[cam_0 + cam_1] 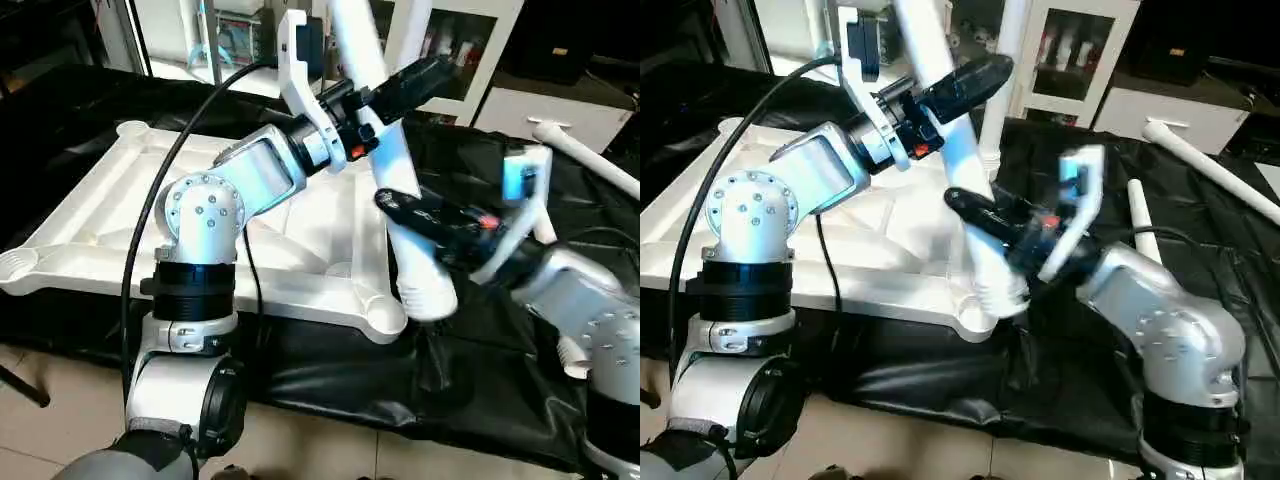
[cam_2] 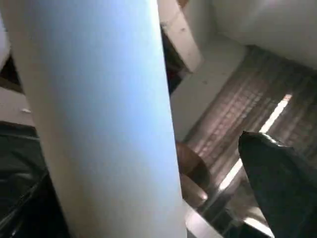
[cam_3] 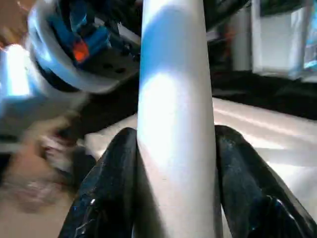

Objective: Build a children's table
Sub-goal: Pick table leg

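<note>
The white tabletop lies upside down on black cloth, ribs up. My right gripper is shut on a white leg, its two black fingers pressing both sides of the tube's lower part. The leg leans, and its ribbed end hangs just beside the near right corner socket. I cannot tell if they touch. My left gripper stands open around the leg's upper part. One of its fingers is well apart from the tube.
Two more white legs lie on the black cloth at the right. Another white tube stands upright behind the held one. A cabinet is at the back. Tiled floor is in front of the cloth.
</note>
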